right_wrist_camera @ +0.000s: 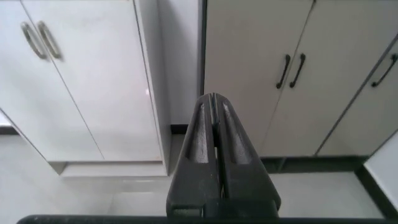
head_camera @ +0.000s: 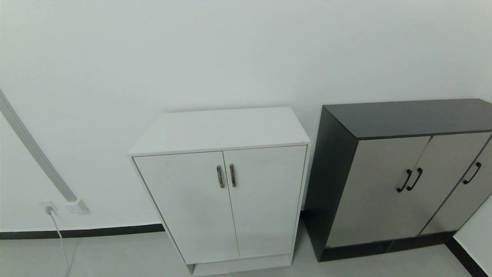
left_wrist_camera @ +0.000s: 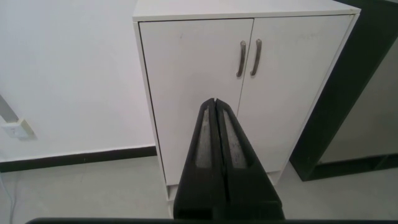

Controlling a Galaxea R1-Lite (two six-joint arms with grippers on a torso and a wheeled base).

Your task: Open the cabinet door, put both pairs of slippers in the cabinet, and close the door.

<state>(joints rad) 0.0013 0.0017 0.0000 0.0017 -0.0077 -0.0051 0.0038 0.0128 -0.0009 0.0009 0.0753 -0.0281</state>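
Note:
A white two-door cabinet (head_camera: 223, 184) stands against the wall with both doors closed and two metal handles (head_camera: 226, 176) side by side at the middle seam. In the left wrist view, my left gripper (left_wrist_camera: 214, 102) is shut with nothing in it, some way in front of the white cabinet (left_wrist_camera: 205, 81), below the level of its handles (left_wrist_camera: 249, 58). My right gripper (right_wrist_camera: 213, 98) is shut and empty, held before the gap between the white cabinet (right_wrist_camera: 81, 87) and the dark one.
A dark cabinet (head_camera: 399, 177) with grey doors and black handles (head_camera: 409, 179) stands right of the white one. A wall socket (head_camera: 48, 207) with a white cable and a slanted cable duct (head_camera: 34, 150) are at the left. Grey floor runs in front.

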